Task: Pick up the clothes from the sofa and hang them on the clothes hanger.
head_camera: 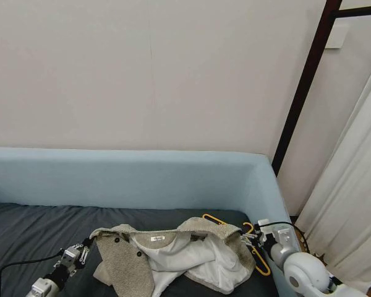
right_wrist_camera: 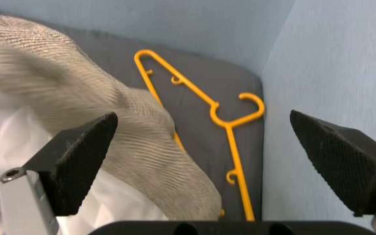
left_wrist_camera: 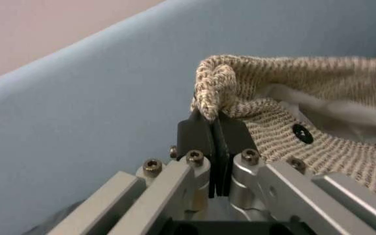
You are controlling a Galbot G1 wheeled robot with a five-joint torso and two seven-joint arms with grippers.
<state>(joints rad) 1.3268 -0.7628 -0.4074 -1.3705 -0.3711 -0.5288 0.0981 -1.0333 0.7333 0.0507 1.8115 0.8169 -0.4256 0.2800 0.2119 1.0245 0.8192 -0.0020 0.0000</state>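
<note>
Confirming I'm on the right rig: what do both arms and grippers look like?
Left gripper: silver bars with hex screws, flat black pads; a black cable trails along its arm. Right gripper: black wedge-shaped fingers with textured faces, on a rounded white wrist housing with a black cable.

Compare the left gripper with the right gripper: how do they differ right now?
The left gripper has its jaws shut, pinching the tweed jacket by its edge; the right gripper has its jaws spread wide and holds nothing. The left gripper sits at the jacket's left side, the right gripper at its right side, above the orange hanger near the arm of the sofa. Both hang low over the sofa's dark seat.
</note>
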